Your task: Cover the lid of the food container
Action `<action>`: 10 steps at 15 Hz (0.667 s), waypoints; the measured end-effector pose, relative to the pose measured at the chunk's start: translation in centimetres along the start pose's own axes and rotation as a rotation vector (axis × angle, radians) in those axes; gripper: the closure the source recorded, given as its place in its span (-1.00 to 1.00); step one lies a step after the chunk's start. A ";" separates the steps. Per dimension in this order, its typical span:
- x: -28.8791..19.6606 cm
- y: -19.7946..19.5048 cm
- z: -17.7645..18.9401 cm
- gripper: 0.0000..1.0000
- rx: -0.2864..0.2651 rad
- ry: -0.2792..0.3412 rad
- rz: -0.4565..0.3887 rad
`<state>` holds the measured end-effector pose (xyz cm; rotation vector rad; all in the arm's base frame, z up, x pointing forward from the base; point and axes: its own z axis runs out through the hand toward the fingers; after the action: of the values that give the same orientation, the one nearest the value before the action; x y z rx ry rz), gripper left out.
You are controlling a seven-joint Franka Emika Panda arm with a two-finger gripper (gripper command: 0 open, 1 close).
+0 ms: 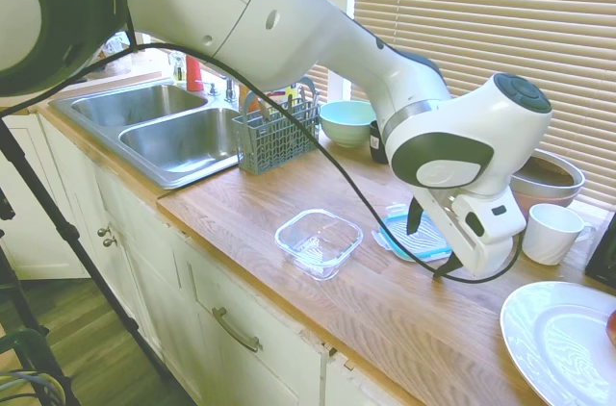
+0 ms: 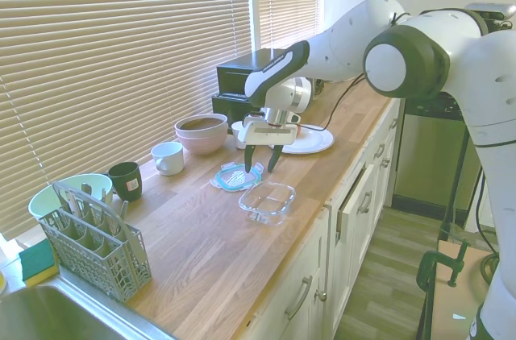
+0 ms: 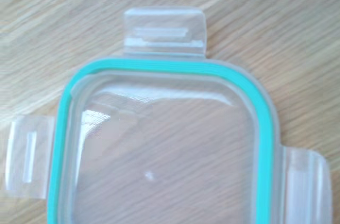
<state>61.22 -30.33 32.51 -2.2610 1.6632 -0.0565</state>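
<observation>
On the wooden kitchen worktop (image 2: 201,251), the lid (image 2: 236,178) lies flat just beside the empty food container (image 2: 267,200). My fingers (image 2: 261,164) hang spread directly over it, holding nothing. I judge it light, thin and slippery, so I'd pinch across one rim edge.

- Long light wooden butcher-block surface (image 2: 201,251) over cream cabinet doors (image 1: 144,262).
- Closed beige slatted blinds (image 2: 105,58) cover the windows.
- Stainless double sink (image 1: 164,127).
- Grey-brown plank floor (image 2: 395,275).
</observation>
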 end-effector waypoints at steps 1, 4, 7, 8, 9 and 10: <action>-0.1 -0.5 0.2 -1.00 0.004 -0.003 -0.003; 0.0 -1.3 0.5 -1.00 0.010 -0.005 -0.004; 0.2 -1.5 0.6 1.00 0.009 -0.008 0.002; 0.3 -1.7 0.6 1.00 0.009 -0.009 0.003; 0.4 -1.8 0.6 1.00 0.010 -0.010 0.003; 0.4 -2.0 0.7 1.00 0.011 -0.009 0.001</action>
<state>63.32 -30.05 32.39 -2.2489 1.6558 -0.0541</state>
